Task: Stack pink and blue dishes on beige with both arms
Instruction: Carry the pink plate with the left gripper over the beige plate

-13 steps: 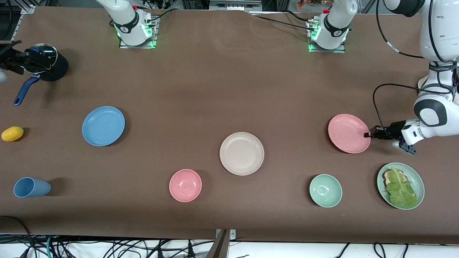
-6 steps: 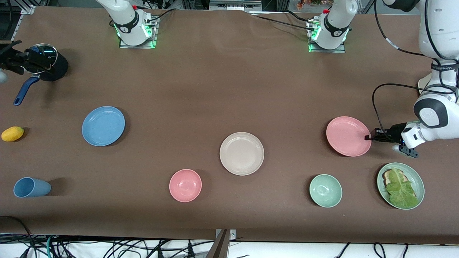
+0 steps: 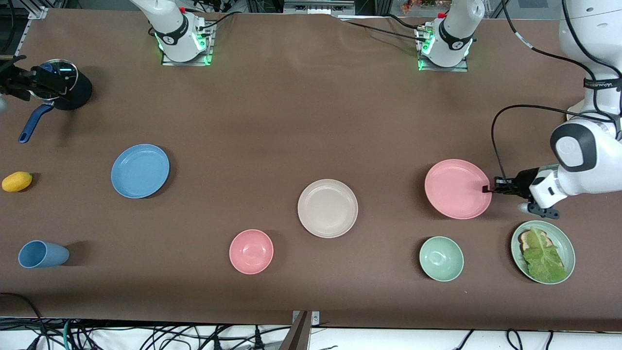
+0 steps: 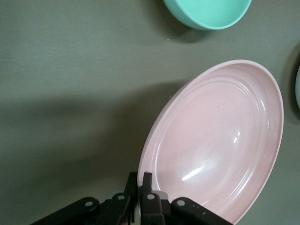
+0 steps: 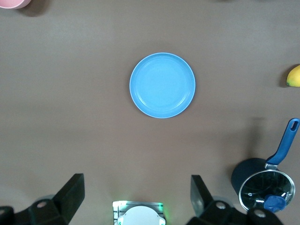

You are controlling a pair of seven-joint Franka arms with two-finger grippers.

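Brown table (image 3: 311, 121), left hand (image 3: 487, 189) seemingly pinching pink plate (image 3: 457, 188)

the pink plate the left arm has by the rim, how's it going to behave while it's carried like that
The pink plate looks rigid: pinched only at its rim by the left gripper, it hangs tilted without bending. Its glossy surface suggests it could slip or pivot in that narrow grip. Shallow and thin-walled, it is probably light. The right gripper waits open near the dark pot.
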